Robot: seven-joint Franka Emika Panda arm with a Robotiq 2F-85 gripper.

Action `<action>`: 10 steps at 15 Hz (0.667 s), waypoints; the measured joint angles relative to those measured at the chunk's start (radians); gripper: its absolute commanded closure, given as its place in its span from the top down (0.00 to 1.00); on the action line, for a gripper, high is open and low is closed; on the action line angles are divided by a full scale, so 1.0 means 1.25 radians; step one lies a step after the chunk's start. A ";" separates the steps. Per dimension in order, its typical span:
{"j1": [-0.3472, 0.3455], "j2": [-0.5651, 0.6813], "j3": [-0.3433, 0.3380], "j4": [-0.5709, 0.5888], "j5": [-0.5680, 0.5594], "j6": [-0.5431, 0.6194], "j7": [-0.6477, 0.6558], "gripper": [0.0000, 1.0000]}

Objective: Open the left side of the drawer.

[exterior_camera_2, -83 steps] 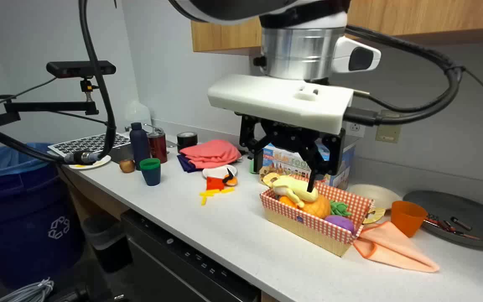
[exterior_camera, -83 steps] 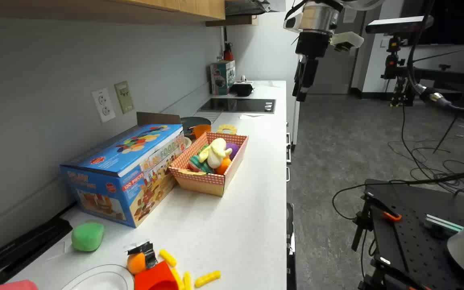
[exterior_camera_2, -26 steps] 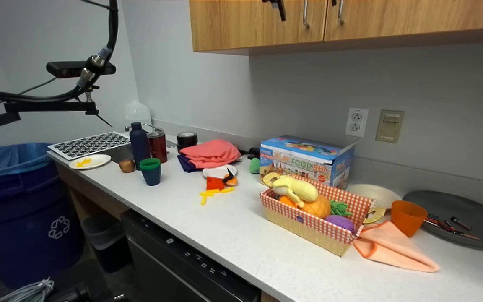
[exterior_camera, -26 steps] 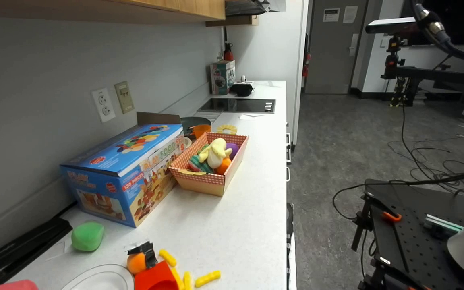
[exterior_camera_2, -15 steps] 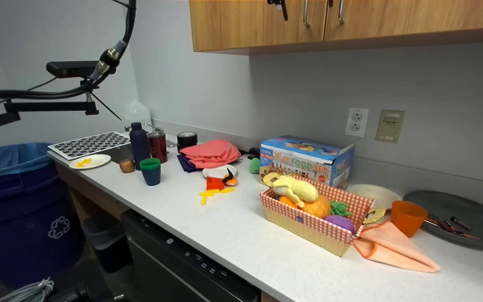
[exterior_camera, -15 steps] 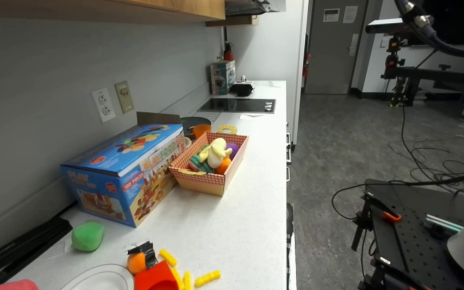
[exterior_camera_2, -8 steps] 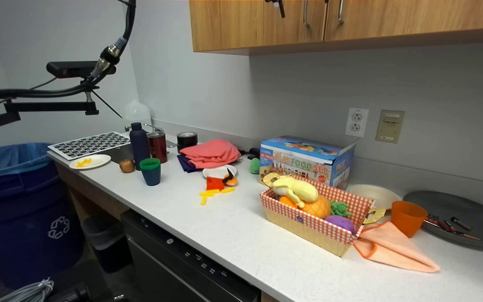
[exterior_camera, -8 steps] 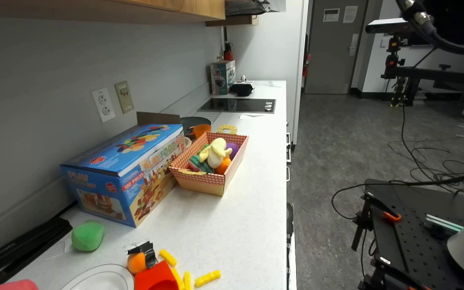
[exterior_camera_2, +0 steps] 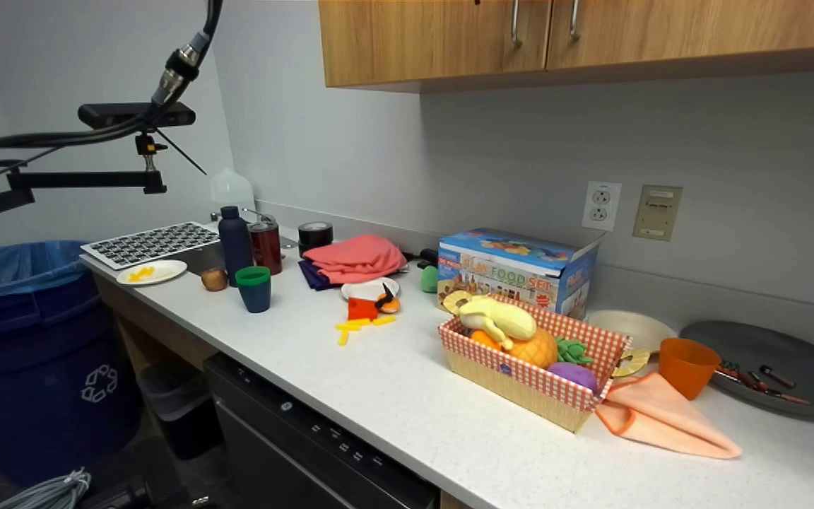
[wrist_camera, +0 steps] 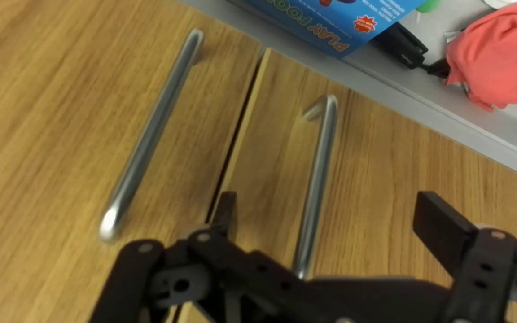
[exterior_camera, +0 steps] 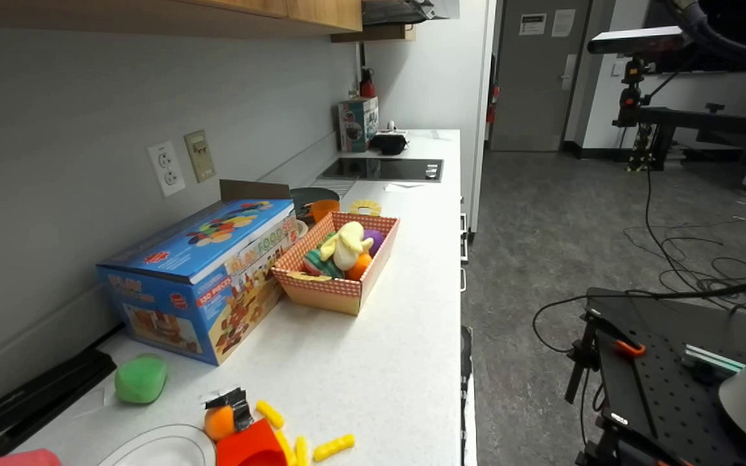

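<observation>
The wooden wall cupboard has two doors that look shut. Its left door (exterior_camera_2: pixel 407 39) also shows in the wrist view (wrist_camera: pixel 388 170) and carries an upright metal bar handle (exterior_camera_2: pixel 515 25). The right door's handle (exterior_camera_2: pixel 574 20) stands beside it across the seam. In the wrist view, left and right are swapped. There my gripper (wrist_camera: pixel 328 206) is open, with one finger (wrist_camera: pixel 227 211) and the other finger (wrist_camera: pixel 442 233) on either side of the left door's handle (wrist_camera: pixel 316 186). The handle appears between them, nearer the first; no contact shows. The arm is almost wholly out of both exterior views.
Below the cupboard, the counter (exterior_camera_2: pixel 350 367) holds a play food box (exterior_camera_2: pixel 513 276), a checked basket (exterior_camera_2: pixel 520 396) of toy fruit, a pink cloth (exterior_camera_2: pixel 361 258), cups and plates. A thick cable (exterior_camera_2: pixel 181 67) hangs at the upper left, before a camera arm.
My gripper has gone from above the basket up to the left door's front. Since half a second ago it has risen slightly, leaving only a dark speck at the view's top edge.
</observation>
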 measured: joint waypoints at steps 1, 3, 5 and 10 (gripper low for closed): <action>-0.002 0.002 0.000 0.004 0.020 -0.009 -0.008 1.00; -0.005 0.003 0.001 0.007 0.065 -0.034 -0.034 1.00; -0.006 0.003 0.005 0.007 0.103 -0.063 -0.052 1.00; -0.022 0.012 0.006 0.013 0.190 -0.107 -0.101 1.00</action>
